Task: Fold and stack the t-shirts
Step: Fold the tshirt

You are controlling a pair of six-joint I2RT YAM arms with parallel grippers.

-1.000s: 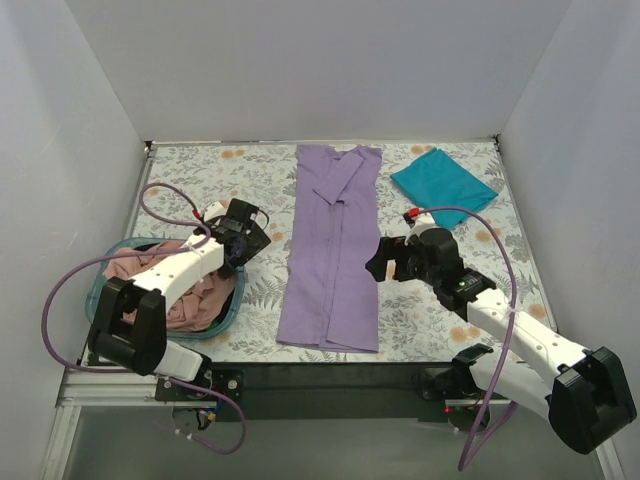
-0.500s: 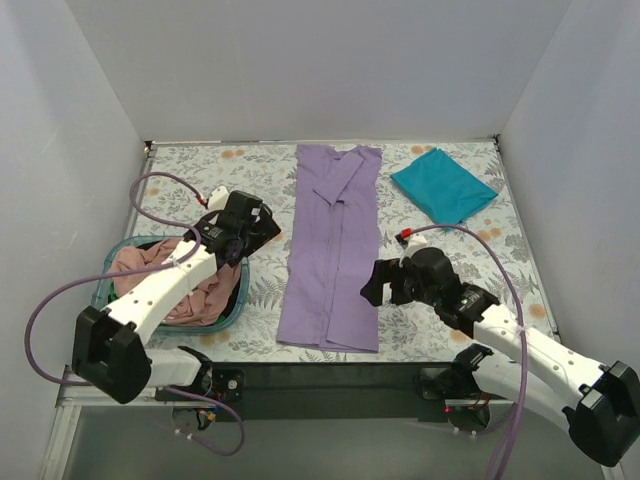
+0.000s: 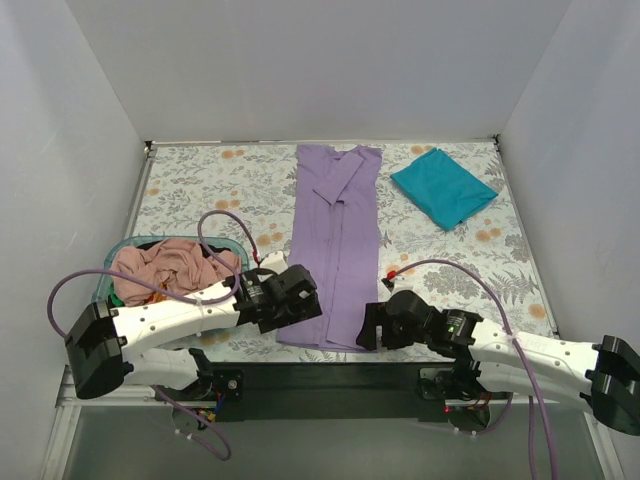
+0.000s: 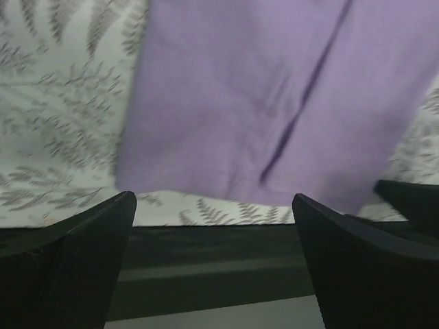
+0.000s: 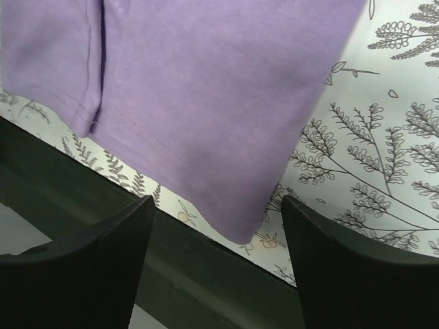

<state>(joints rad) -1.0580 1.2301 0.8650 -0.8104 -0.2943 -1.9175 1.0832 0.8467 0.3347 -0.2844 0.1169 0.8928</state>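
From above, the lavender t-shirt (image 3: 338,240) lies as a long strip down the middle of the floral table (image 3: 200,180), running from 12 to 6 o'clock. A folded teal t-shirt (image 3: 443,186) sits close beside it at 1 o'clock. Pink t-shirts (image 3: 165,268) are heaped in the teal basket (image 3: 103,288) at 8 o'clock. The left gripper (image 3: 300,300) is at the hem's 7 o'clock corner and the right gripper (image 3: 368,328) at its 5 o'clock corner. The left wrist view is blurred, but its fingers (image 4: 75,260) stand wide apart with nothing between them, the hem towards 12 o'clock. In the right wrist view the fingers (image 5: 343,267) are also spread, the hem corner showing between them, seemingly unpinched.
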